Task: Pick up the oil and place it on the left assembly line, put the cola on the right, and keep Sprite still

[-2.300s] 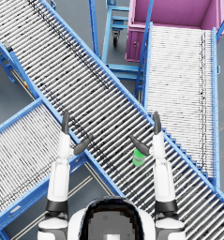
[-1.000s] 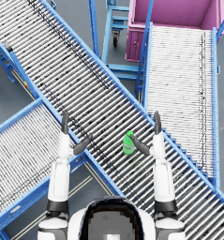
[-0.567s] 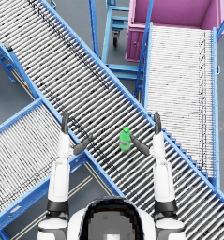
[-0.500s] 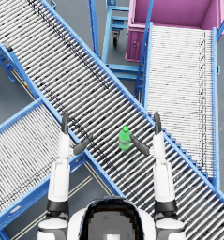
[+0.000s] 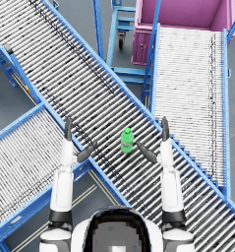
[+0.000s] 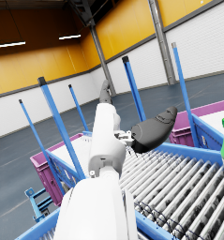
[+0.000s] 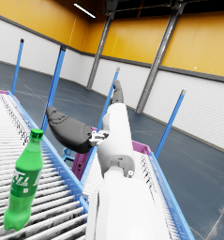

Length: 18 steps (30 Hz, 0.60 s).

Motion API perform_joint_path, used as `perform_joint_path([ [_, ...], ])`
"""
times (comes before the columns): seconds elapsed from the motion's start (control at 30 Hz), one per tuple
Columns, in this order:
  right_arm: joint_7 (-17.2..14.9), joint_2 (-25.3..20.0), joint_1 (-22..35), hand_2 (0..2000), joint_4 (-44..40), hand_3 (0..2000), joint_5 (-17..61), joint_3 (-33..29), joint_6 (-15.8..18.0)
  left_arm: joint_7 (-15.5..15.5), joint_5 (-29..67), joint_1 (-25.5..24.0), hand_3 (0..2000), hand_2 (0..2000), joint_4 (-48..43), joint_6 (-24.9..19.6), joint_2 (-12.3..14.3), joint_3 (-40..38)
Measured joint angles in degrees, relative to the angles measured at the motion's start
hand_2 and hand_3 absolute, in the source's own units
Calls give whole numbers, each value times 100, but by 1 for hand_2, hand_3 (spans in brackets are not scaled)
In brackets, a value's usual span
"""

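Sprite bottle [image 5: 127, 141] farther up conveyor [image 5: 79, 83] than before (upright).

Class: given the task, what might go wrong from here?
1. The Sprite stands on the rollers between the open left hand and right hand; a small inward swing of either might tip it.
2. As the only bottle in view, it might get grabbed, though it should stay untouched.

The Sprite bottle [image 5: 127, 141] has ridden farther up the conveyor [image 5: 79, 83].

Green Sprite [image 5: 127, 141], blue rails [image 5: 30, 210], magenta bin [image 5: 141, 47]
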Motion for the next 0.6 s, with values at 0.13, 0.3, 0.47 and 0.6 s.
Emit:
perform_joint_path([
  [0.13,0,0,0,0,0,0,0,0,0,0,0,0,0,0,0,0,0,0],
  [0.3,0,0,0,0,0,0,0,0,0,0,0,0,0,0,0,0,0,0],
  [0.47,0,0,0,0,0,0,0,0,0,0,0,0,0,0,0,0,0,0],
  [0.6,0,0,0,0,0,0,0,0,0,0,0,0,0,0,0,0,0,0],
])
